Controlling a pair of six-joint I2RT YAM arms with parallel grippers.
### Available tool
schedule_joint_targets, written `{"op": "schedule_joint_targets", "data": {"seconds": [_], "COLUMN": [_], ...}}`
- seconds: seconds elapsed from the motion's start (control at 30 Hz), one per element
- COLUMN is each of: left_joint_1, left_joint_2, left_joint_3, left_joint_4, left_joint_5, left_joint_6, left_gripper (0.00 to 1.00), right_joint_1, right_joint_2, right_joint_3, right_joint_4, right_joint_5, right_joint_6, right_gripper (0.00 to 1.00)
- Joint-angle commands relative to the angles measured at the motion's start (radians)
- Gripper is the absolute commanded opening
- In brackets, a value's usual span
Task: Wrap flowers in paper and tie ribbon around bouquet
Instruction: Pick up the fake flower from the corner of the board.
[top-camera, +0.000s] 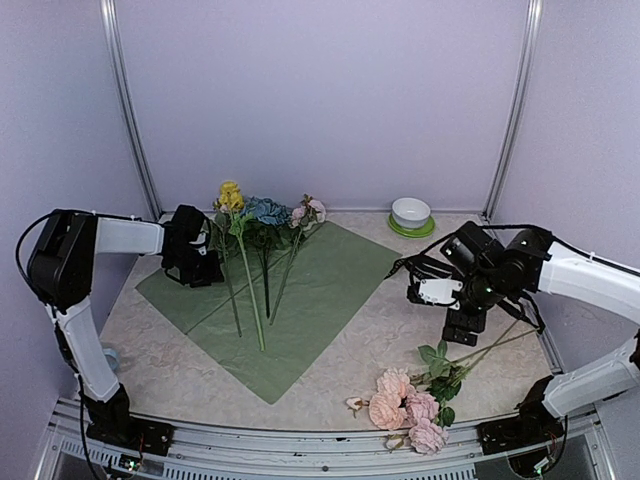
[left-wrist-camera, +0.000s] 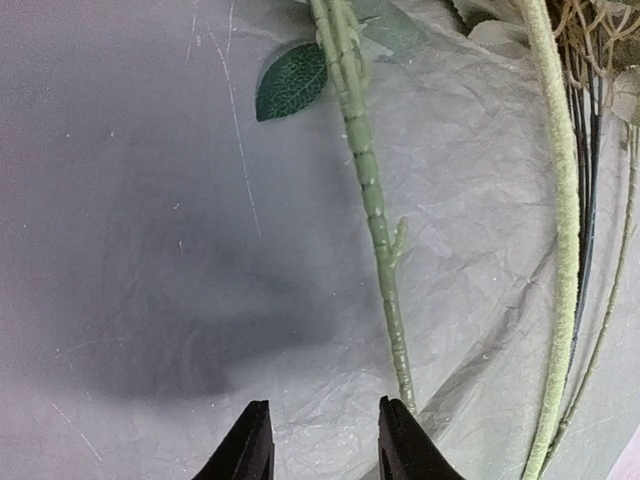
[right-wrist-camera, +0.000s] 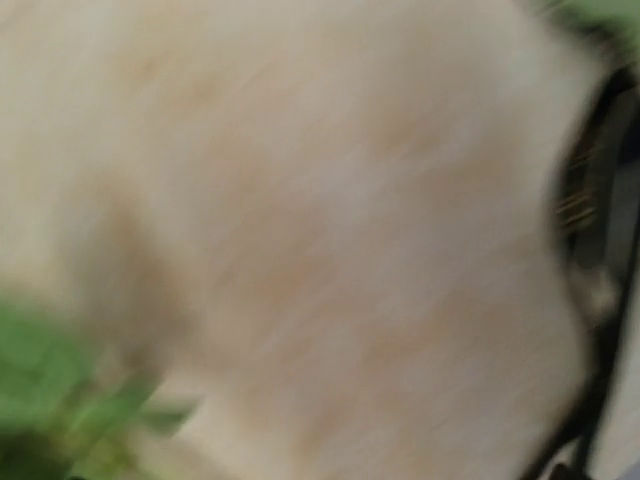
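Left on the marbled worktop (top-camera: 380, 340), yellow, blue and pink artificial flowers (top-camera: 262, 215) lie on a sage green paper sheet (top-camera: 320, 290), the left hand (left-wrist-camera: 323, 445) closing but still empty beside their stems. The right hand (top-camera: 463, 330) hangs released by loose pink roses (top-camera: 405, 410) at the near right.

I see my left gripper (left-wrist-camera: 322, 448) at the lower edge, its two black fingertips (left-wrist-camera: 250, 445) standing apart with only paper between them. Under it lies a thin, crinkled, pale grey-green wrapping sheet (left-wrist-camera: 150, 250). A slim jointed pale green stem (left-wrist-camera: 375, 210) runs ahead and ends just in front of the right fingertip. A dark green leaf (left-wrist-camera: 291, 80) sits far ahead, slightly left. A thicker fuzzy green stem (left-wrist-camera: 562, 250) passes well to the right.
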Motion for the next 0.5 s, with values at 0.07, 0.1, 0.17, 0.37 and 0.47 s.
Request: {"op": "schedule_joint_targets", "data": {"seconds": [0.07, 0.1, 0.17, 0.37, 0.47], "left_joint_1": [-0.061, -0.077, -0.104, -0.123, -0.123], "left_joint_2": [0.055, 0.072, 0.112, 0.135, 0.112], "left_joint_3": [0.006, 0.020, 0.062, 0.106, 0.094], "left_joint_4": [0.083, 0.089, 0.077, 0.061, 0.103], "left_joint_5": [0.024, 0.037, 0.036, 0.042, 0.114], "left_joint_6": [0.029, 0.033, 0.034, 0.034, 0.061], "left_gripper": [0.35, 0.35, 0.35, 0.34, 0.34], "right_joint_1": [-0.009, -0.009, -0.009, -0.010, -0.009], "right_joint_2": [-0.049, -0.040, -0.017, 0.029, 0.017], "right_joint_3": [-0.131, -0.149, -0.179, -0.217, -0.224], "right_joint_4": [-0.200, -0.202, -0.201, -0.208, -0.207], "right_joint_5": [-0.135, -0.142, -0.147, -0.131, -0.127], "right_joint_6": [-0.038, -0.041, -0.043, -0.047, -0.051], "right_gripper": [0.98, 0.98, 0.98, 0.96, 0.96]}}
